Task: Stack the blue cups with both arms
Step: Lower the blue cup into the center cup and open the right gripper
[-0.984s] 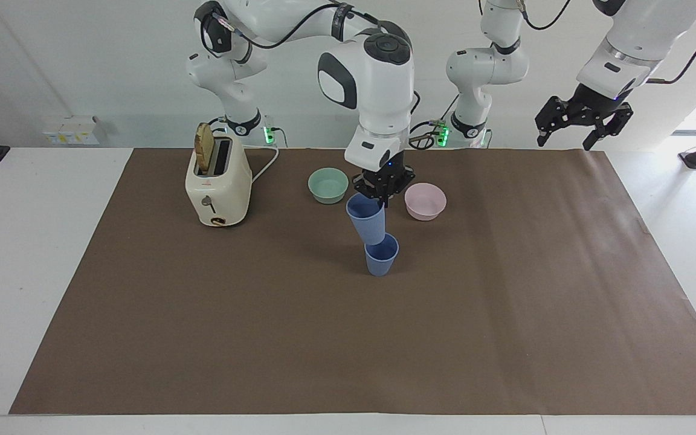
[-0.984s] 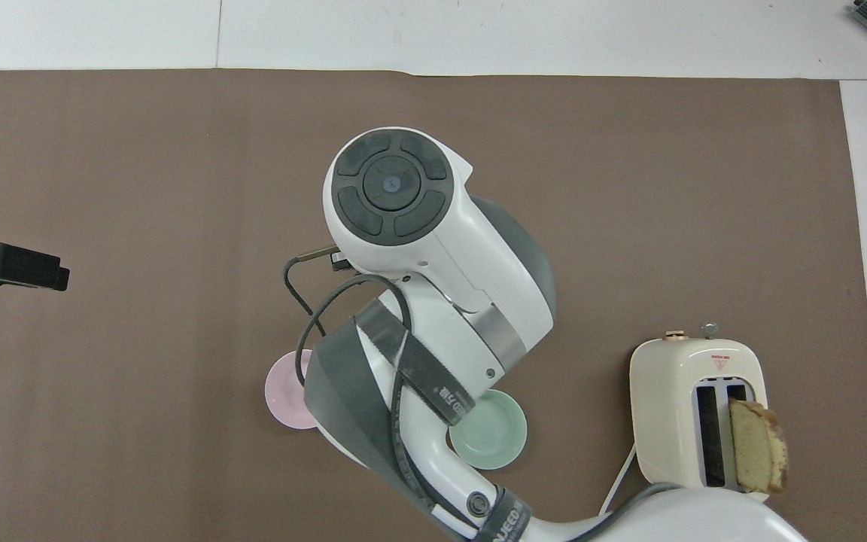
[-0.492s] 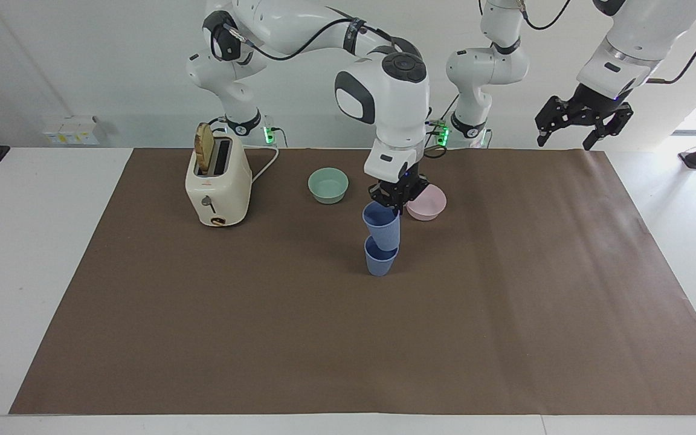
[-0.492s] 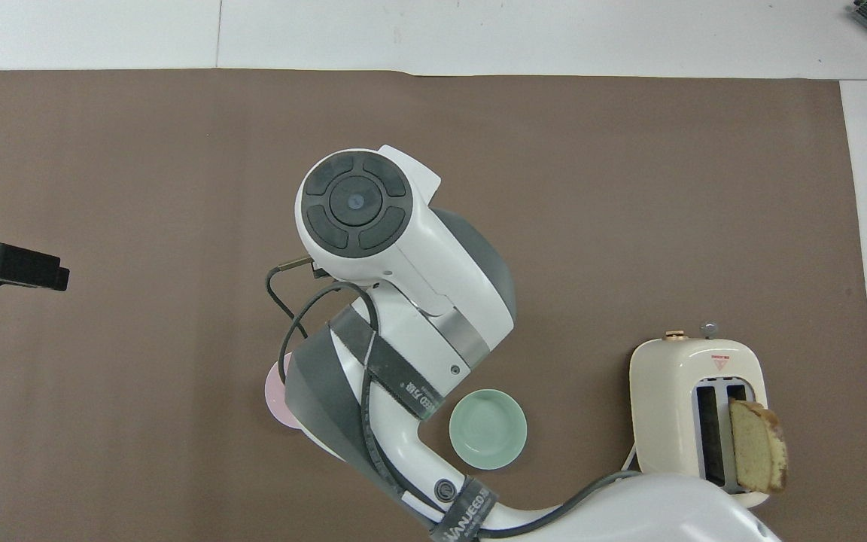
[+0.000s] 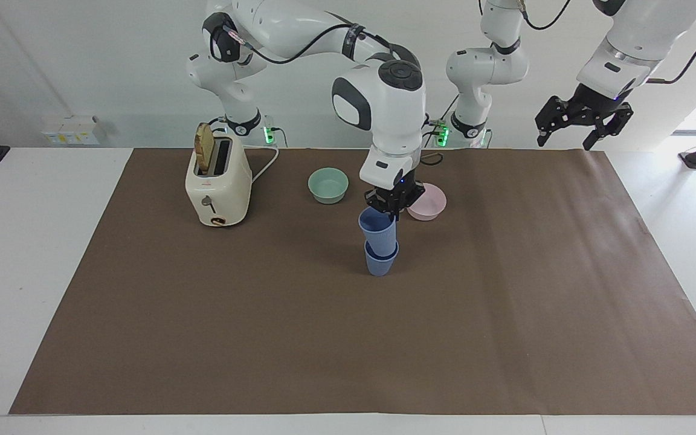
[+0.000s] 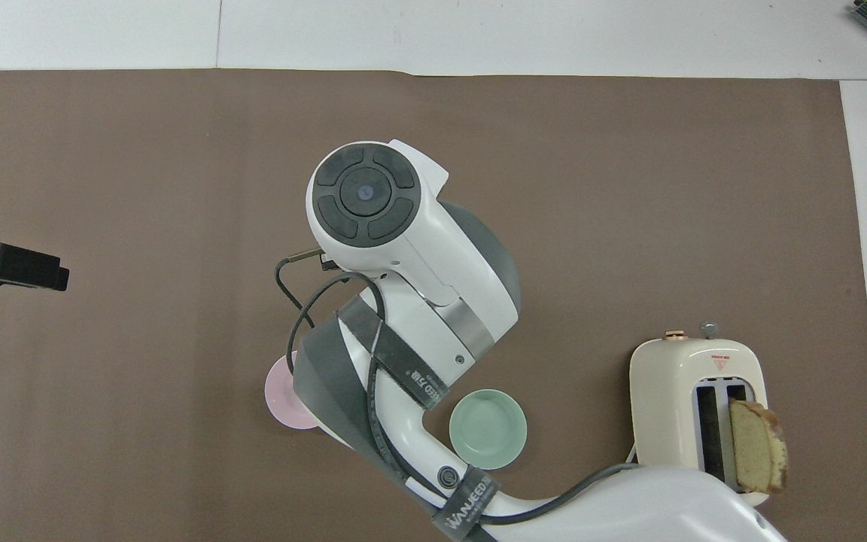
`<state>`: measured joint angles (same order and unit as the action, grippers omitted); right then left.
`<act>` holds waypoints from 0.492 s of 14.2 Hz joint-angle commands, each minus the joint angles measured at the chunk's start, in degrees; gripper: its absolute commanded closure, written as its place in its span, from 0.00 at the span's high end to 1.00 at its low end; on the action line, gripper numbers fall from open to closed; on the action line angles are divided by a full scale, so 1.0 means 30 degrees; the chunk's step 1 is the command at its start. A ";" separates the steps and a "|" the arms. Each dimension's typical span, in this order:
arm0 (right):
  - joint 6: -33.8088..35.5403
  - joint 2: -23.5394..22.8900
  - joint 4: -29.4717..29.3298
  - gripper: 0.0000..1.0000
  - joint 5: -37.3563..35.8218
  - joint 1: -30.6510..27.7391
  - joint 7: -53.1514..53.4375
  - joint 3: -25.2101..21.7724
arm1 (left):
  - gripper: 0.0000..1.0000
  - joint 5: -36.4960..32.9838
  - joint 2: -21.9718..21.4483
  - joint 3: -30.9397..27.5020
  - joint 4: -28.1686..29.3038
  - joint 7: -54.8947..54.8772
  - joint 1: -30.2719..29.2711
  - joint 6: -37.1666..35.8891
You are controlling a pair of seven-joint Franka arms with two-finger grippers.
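Two blue cups stand in the middle of the brown mat in the facing view. The lower blue cup [image 5: 380, 261] stands upright on the mat. The upper blue cup [image 5: 377, 228] sits partly inside it, leaning slightly. My right gripper [image 5: 389, 211] is shut on the upper cup's rim, on the side nearer to the robots. My left gripper [image 5: 583, 124] hangs open and empty, waiting high over the left arm's end of the table; it also shows in the overhead view [image 6: 12, 265]. In the overhead view the right arm [image 6: 403, 271] hides both cups.
A cream toaster [image 5: 217, 181] with a bread slice stands toward the right arm's end. A mint-green bowl [image 5: 328, 184] and a pale pink bowl [image 5: 429, 202] sit nearer to the robots than the cups. The brown mat [image 5: 505, 314] covers the table.
My right gripper carried the tilted upper cup over the standing cup, brought it more upright and lowered it partly into the lower cup. The left arm has not moved.
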<state>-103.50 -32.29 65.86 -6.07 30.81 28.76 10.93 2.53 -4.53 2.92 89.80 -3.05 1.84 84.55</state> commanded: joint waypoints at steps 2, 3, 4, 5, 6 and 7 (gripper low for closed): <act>0.0222 -0.0429 -0.0420 0.00 -0.0467 -0.0103 0.0404 0.0223 | 1.00 -0.0257 -0.0454 0.0140 0.0390 -0.0184 -0.0261 -0.0030; 0.0223 -0.0429 -0.0361 0.00 -0.0467 -0.0074 0.0433 0.0224 | 1.00 -0.0257 -0.0454 0.0140 0.0390 -0.0184 -0.0261 -0.0030; 0.0223 -0.0429 -0.0245 0.00 -0.0467 -0.0074 0.0405 0.0224 | 1.00 -0.0257 -0.0454 0.0140 0.0390 -0.0184 -0.0261 -0.0030; 0.0252 -0.0429 -0.0157 0.00 -0.0467 -0.0074 0.0404 0.0224 | 1.00 -0.0257 -0.0454 0.0140 0.0390 -0.0184 -0.0261 -0.0030; 0.0252 -0.0458 -0.0156 0.00 -0.0467 -0.0103 0.0404 0.0224 | 1.00 -0.0257 -0.0454 0.0140 0.0390 -0.0184 -0.0290 -0.0030; 0.0223 -0.0517 -0.0156 0.00 -0.0467 -0.0103 0.0404 0.0224 | 1.00 -0.0257 -0.0454 0.0140 0.0390 -0.0184 -0.0262 -0.0030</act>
<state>-103.29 -33.21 65.97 -6.07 30.82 28.76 10.94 2.53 -4.53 2.92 89.80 -3.05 1.84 84.55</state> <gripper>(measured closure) 0.947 0.000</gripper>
